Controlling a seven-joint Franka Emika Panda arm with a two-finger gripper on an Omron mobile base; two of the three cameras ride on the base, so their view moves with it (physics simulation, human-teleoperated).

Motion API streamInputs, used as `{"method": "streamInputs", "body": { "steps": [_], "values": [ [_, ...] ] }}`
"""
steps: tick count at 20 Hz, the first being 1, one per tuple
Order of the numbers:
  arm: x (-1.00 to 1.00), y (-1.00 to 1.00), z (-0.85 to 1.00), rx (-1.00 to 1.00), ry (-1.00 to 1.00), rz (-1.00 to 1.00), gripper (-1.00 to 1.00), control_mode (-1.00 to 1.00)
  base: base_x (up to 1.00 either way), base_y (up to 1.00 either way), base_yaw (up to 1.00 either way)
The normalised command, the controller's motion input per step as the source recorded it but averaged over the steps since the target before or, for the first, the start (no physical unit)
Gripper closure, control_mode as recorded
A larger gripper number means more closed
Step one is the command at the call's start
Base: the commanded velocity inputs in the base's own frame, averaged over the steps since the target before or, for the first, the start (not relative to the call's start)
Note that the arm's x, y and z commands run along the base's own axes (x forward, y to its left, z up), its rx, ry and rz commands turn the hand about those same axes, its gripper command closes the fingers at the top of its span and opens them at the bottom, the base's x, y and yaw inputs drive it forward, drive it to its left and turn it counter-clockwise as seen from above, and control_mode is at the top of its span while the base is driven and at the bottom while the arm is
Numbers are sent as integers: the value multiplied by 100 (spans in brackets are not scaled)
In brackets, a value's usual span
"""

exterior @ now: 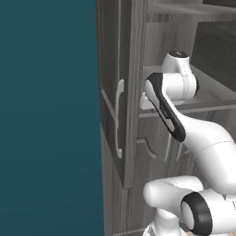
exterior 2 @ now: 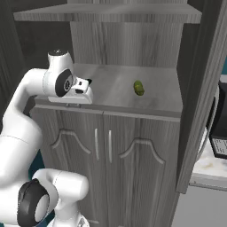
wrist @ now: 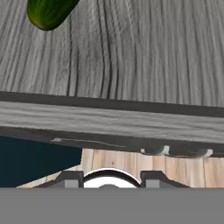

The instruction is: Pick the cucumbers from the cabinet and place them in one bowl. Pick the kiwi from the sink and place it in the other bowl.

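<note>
Lying alone on the open cabinet (exterior 2: 133, 26) shelf, right of the gripper (exterior 2: 85, 85), one cucumber (exterior 2: 138, 87) is counted, not yet collected, while the jaws are taken as open with nothing seen held, so the task is judged at an early stage.

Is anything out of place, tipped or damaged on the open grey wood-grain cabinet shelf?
Nothing stands out. One short dark green cucumber lies on the shelf of the grey wood-grain cabinet, intact and away from the edge. The cabinet's tall door is swung open and its lower doors are shut. I see no spill or damage.
</note>
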Motion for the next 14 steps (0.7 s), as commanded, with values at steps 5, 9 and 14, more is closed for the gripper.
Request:
{"method": "streamInputs", "body": {
  "steps": [5, 9, 14],
  "values": [
    [-12, 0, 4, 0, -12, -1, -100, -100, 0, 0, 0],
    [-16, 0, 17, 0, -19, -4, -100, -100, 0, 0, 0],
    [2, 0, 22, 0, -9, -4, -100, -100, 0, 0, 0]
  ]
}}
